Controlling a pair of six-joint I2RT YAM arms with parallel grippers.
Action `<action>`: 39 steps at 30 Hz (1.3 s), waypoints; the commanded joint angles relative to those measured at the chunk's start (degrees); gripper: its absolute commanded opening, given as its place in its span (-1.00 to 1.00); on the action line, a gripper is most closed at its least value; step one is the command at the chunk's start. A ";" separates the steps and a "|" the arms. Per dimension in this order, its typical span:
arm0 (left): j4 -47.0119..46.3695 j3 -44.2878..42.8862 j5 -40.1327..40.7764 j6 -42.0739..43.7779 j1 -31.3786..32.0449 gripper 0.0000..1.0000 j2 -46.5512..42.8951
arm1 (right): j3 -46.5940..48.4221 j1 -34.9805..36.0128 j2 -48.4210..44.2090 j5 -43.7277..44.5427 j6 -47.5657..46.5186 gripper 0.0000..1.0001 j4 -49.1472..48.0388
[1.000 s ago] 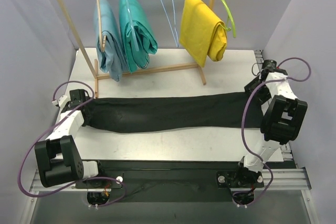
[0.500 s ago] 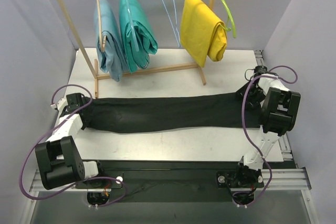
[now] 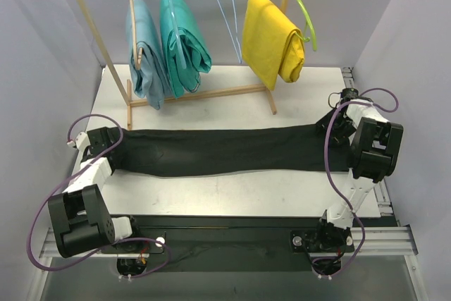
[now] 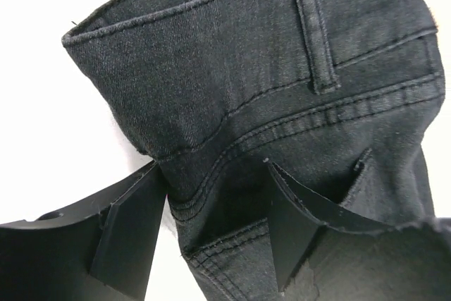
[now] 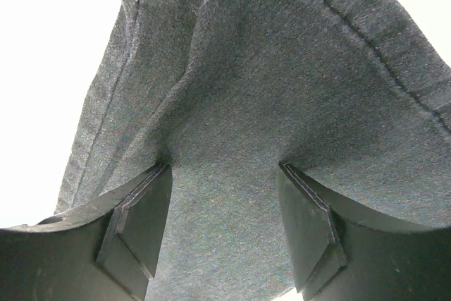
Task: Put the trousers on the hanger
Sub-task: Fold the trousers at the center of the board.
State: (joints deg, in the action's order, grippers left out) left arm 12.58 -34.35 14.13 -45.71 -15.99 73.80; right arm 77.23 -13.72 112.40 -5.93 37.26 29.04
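Left pincer [image 4: 215, 174] at the waistband and right pincer [image 5: 225, 167] at the leg end both stand released over the long black fabric trousers [image 3: 225, 149], flat across the white table [image 3: 232, 192] almost edge to edge, bare strip in front. Three garments [image 3: 271, 37] hang on the wooden rack [image 3: 204, 94]; the thin light-blue wire hanger [image 3: 224, 5], one of four, hangs bare.

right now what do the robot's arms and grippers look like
Both arms are white links with chunky black joint housings: left arm, right arm. A purple cable loops along each. The left gripper and right gripper have matte black, wedge-shaped fingers.
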 commanded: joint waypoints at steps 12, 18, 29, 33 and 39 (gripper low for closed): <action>-3.02 -0.18 -1.84 -4.46 -1.77 0.21 3.54 | 0.55 0.53 0.98 -1.36 -0.69 0.21 1.28; 3.86 -0.37 2.66 -5.79 -2.20 0.41 0.47 | -0.94 0.62 0.02 -0.92 -0.69 0.21 1.29; -2.72 4.63 -0.32 -4.21 -6.16 0.67 -0.86 | -0.33 1.23 -0.60 -1.18 -1.04 0.21 1.46; -7.12 5.34 -1.12 -4.12 -6.86 0.69 2.04 | 0.90 1.32 -0.43 -1.45 -1.22 0.21 1.90; -14.33 5.53 -4.72 -3.86 -7.39 0.20 5.56 | 1.17 1.50 -0.87 -1.36 -1.22 0.21 2.51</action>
State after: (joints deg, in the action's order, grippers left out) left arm 2.55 -29.91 13.37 -50.24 -22.94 75.61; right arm 77.38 -13.02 112.68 -6.46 36.05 28.97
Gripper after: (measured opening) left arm 0.745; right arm 0.605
